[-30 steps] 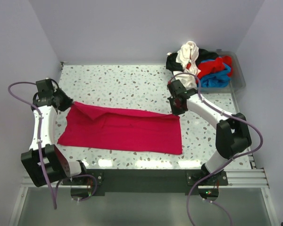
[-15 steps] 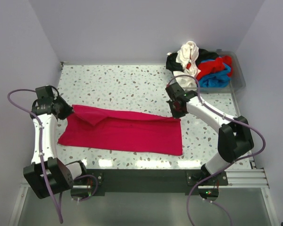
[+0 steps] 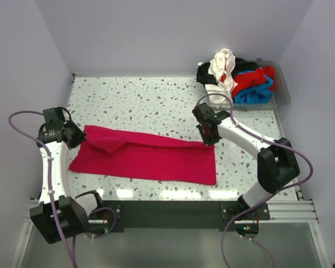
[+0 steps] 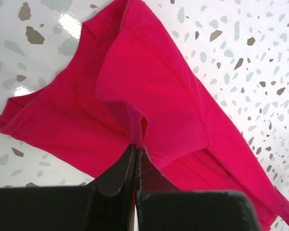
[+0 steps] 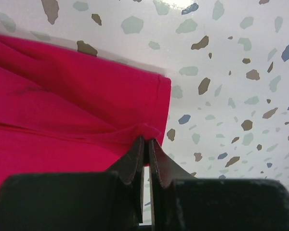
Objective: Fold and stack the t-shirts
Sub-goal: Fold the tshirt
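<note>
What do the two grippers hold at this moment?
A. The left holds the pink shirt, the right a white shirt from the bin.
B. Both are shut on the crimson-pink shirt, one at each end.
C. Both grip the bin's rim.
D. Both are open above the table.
B: in the wrist views the left gripper and the right gripper each pinch a fold of the crimson-pink shirt.

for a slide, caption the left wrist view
Left gripper, jaws shut, pinches a fold of the crimson-pink cloth t-shirt on the speckled terrazzo table.
</note>
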Robot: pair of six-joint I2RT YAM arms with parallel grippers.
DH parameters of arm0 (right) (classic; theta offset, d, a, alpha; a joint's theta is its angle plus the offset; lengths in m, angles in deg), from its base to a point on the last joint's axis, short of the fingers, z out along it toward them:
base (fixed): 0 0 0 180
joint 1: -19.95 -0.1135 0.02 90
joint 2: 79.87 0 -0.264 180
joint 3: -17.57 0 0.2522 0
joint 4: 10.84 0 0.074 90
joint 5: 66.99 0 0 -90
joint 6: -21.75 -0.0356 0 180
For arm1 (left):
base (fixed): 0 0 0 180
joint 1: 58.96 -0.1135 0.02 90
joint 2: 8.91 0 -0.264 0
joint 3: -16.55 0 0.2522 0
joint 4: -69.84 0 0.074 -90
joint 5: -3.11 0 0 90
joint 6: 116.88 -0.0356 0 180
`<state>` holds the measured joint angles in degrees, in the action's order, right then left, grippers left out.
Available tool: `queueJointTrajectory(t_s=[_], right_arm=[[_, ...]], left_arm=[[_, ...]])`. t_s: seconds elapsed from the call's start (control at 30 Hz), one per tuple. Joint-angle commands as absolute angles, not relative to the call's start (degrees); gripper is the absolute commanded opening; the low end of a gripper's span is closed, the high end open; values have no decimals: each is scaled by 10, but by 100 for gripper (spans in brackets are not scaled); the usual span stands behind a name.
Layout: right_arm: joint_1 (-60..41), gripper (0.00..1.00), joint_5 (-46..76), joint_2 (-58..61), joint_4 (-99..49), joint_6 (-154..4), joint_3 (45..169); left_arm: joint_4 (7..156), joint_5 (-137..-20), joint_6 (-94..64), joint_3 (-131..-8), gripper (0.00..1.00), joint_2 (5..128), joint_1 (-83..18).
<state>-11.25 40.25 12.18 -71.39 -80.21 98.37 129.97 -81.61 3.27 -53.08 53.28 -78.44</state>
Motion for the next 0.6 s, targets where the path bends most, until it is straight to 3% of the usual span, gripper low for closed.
queueJointTrajectory(t_s=[0.0, 0.23, 0.27, 0.3, 0.33, 0.4, 0.43, 0.5, 0.57], right_arm=[[-119, 0, 430, 105, -736, -808, 978], [-126, 1, 450, 114, -762, -822, 959], [-127, 6, 451, 114, -766, -825, 956], [-133, 13, 454, 113, -771, -827, 953], [-135, 25, 454, 108, -781, -834, 947], [-141, 36, 452, 99, -790, -840, 943], [-141, 44, 447, 84, -794, -843, 939], [-141, 52, 445, 71, -797, -846, 936], [-140, 61, 438, 58, -791, -849, 941]], left_arm=[[1319, -850, 6, -537, 0, 513, -789], [1326, -858, -15, -530, 0, 495, -788], [1326, -857, -17, -525, 0, 495, -788], [1330, -856, -19, -523, 5, 494, -788], [1331, -856, -20, -521, 16, 494, -788], [1334, -855, -22, -524, 42, 493, -789], [1333, -847, -22, -528, 50, 491, -788], [1319, -835, -20, -534, 65, 492, -788], [1292, -818, -16, -537, 71, 493, -789]])
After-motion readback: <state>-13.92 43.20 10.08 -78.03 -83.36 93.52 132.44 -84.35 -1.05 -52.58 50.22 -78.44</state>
